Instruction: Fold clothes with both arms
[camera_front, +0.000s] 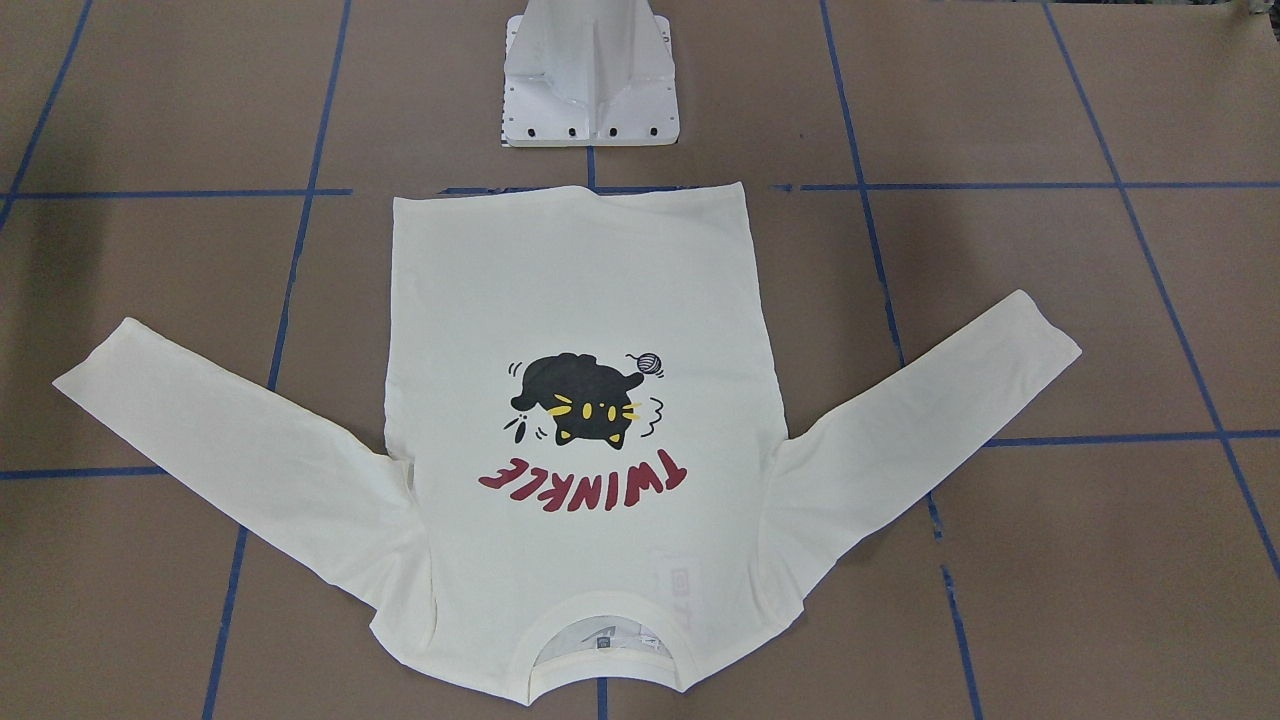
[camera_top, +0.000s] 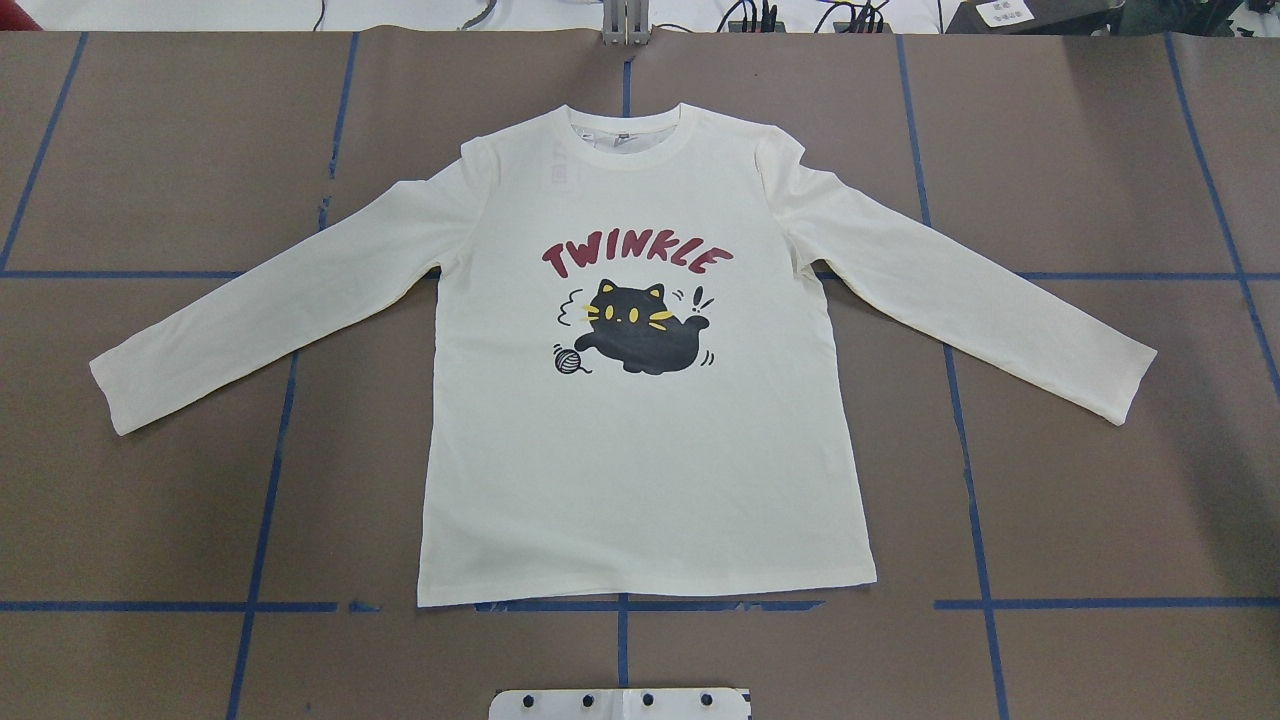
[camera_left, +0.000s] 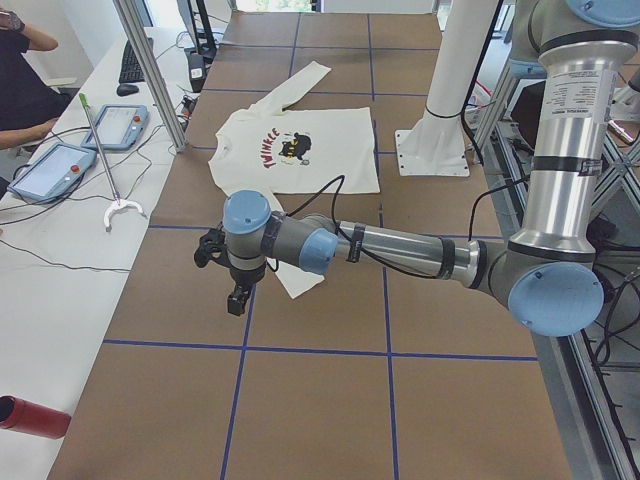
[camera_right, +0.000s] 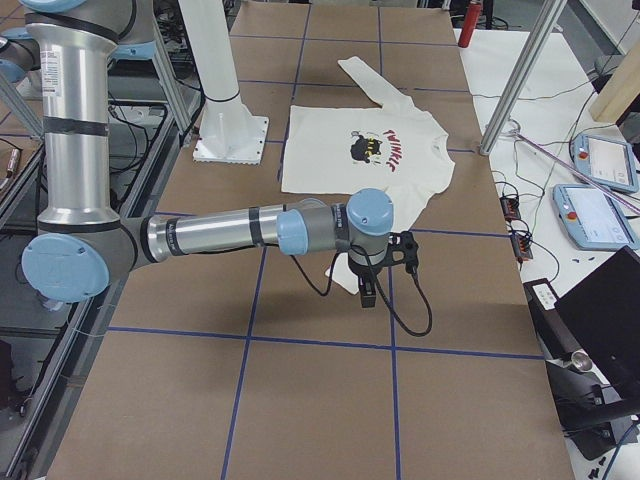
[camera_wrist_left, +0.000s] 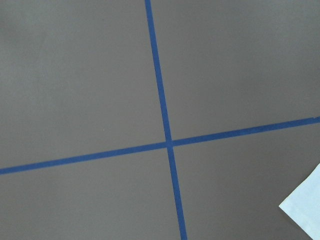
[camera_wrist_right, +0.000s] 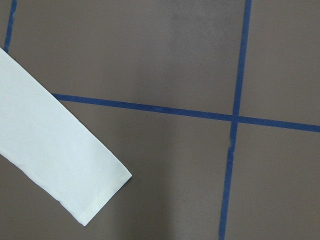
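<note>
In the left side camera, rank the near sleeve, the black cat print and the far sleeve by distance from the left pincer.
1. Cream-white near sleeve, beside the left pincer.
2. Black cat print, mid-shirt.
3. Cream-white far sleeve, beyond the shirt's body.

Overhead and front views opposed over the shirt (camera_top: 640, 480), side views along table (camera_top: 1100, 480), wrist cameras downward

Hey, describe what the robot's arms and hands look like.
Both the left arm and right arm are silver-grey tubes with light-blue joint caps and black bands. The left hand and right hand are small and black, with a black cable looping from each wrist. The left arm's upright tube carries a printed label.
</note>
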